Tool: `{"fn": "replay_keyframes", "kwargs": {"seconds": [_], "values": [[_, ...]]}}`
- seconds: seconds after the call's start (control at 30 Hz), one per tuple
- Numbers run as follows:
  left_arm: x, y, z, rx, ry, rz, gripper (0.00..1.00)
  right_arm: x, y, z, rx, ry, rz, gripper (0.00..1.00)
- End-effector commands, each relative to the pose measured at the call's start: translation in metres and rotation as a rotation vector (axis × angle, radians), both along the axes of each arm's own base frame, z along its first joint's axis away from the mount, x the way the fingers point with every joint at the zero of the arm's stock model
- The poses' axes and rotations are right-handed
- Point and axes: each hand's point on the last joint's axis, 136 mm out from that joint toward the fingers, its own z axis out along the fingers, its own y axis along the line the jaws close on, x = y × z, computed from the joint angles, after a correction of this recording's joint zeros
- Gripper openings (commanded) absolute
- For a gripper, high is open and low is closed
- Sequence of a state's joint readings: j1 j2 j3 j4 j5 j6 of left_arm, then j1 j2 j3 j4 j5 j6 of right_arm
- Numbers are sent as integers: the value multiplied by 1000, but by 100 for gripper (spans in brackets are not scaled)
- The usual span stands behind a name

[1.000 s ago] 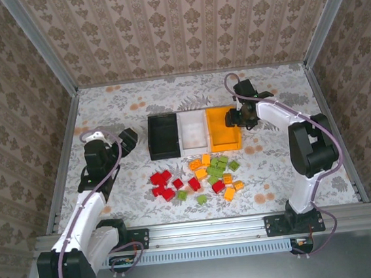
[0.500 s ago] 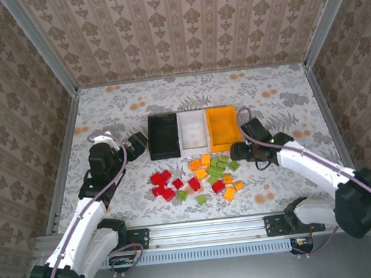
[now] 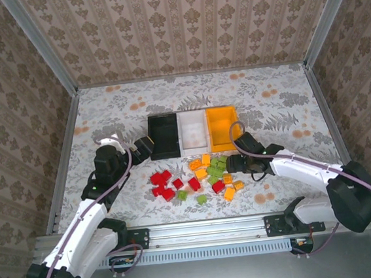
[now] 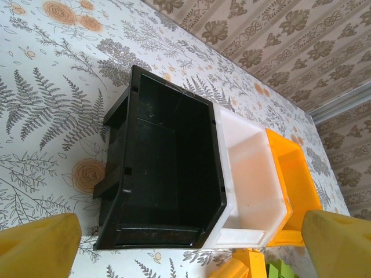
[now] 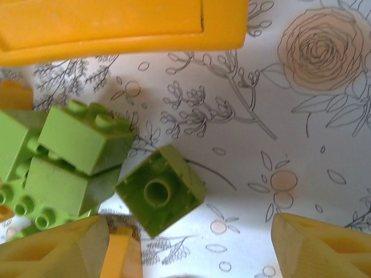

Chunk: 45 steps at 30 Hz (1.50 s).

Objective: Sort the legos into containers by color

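Lego just ahead of right gripper

Smooth plastic over a matt printed table
Below me the green lego is smooth moulded plastic with a soft sheen; at twelve o'clock the orange-yellow bin gleams likewise. The table cover looks matt, flower-printed.

Black bin, white bin, orange-yellow bin touching, side by side.
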<state>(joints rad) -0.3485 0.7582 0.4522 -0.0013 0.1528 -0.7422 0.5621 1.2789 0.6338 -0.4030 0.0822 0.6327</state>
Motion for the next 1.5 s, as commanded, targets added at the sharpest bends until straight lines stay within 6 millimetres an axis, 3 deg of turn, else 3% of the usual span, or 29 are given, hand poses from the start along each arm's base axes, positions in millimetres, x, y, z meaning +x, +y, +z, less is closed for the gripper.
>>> {"fn": "replay_keyframes", "kwargs": {"seconds": [0.0,0.13,0.37,0.43,0.6,0.67,0.93,1.13,1.3,1.47], "values": [[-1,1,-7,-3,20,16,100,17,0,3,-35,-34,-35,76],[-1,2,-8,6,23,16,100,14,-4,-11,-66,9,-48,75],[-1,2,-9,4,22,18,100,6,-43,-12,-135,12,-176,70],[-1,2,-11,4,26,19,100,9,-40,-7,-113,-5,-164,70],[0,2,-12,6,30,22,100,15,2,3,7,-35,-9,74],[-1,2,-12,7,29,22,100,15,8,3,5,-28,17,75],[0,3,-14,10,35,29,100,14,0,-23,-67,42,-23,69],[-1,3,-14,11,37,28,100,17,-15,-28,-90,45,-71,54],[0,4,-14,16,38,31,100,20,-13,-16,-66,13,-40,33],[-3,4,-15,51,60,14,100,25,-6,33,-9,-86,8,25]]}}
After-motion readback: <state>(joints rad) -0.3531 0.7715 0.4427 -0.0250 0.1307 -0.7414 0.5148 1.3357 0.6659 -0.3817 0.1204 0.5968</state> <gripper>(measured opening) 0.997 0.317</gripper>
